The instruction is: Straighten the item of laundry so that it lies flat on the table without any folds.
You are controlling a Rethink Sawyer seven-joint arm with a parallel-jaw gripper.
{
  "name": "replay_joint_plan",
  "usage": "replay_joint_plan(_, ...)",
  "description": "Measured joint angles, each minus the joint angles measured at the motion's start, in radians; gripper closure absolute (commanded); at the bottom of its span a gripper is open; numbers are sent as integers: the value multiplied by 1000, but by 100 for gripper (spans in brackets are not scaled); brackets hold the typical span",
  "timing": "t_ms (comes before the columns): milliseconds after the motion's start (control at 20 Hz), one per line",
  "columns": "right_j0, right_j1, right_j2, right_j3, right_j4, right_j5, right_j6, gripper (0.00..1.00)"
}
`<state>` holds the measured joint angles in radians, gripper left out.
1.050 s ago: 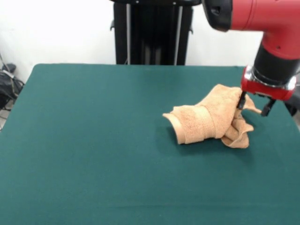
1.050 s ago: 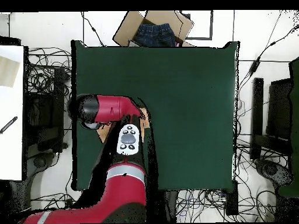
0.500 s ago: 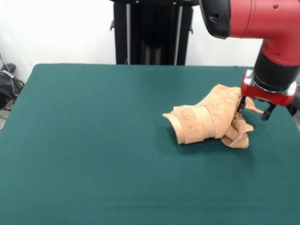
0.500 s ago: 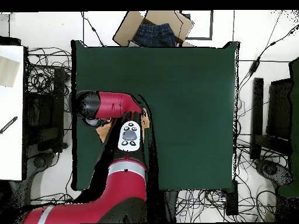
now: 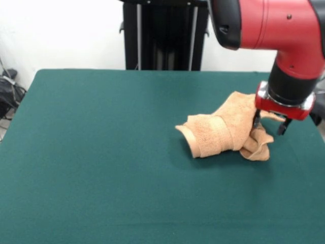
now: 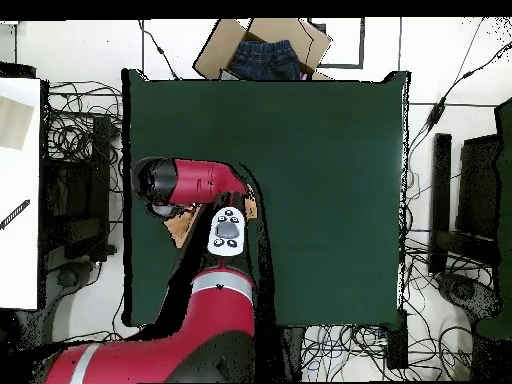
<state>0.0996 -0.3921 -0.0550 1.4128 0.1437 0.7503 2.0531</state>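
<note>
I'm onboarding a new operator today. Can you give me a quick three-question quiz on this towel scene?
1. True or false: the towel lies flat on the table.
2. In the front view, the gripper is at the towel's: A) left end B) right end C) nowhere near it.
3. Fill in: in the overhead view, the cardboard box beyond the table's top edge holds something ____ in colour.

Key: 1 false, it is bunched and folded. 2 B. 3 blue.

towel (image 5: 228, 129): on bench (image 5: 101, 152), right half in front view
my claw (image 5: 267, 125): at towel's right end
</note>
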Motion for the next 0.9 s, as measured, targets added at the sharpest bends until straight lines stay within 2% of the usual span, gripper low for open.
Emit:
replay_joint_plan(550, -47, 26, 0, 7, 25, -40, 0, 0)
replay_joint_plan(900, -60, 33, 4, 7, 34, 23, 0, 0)
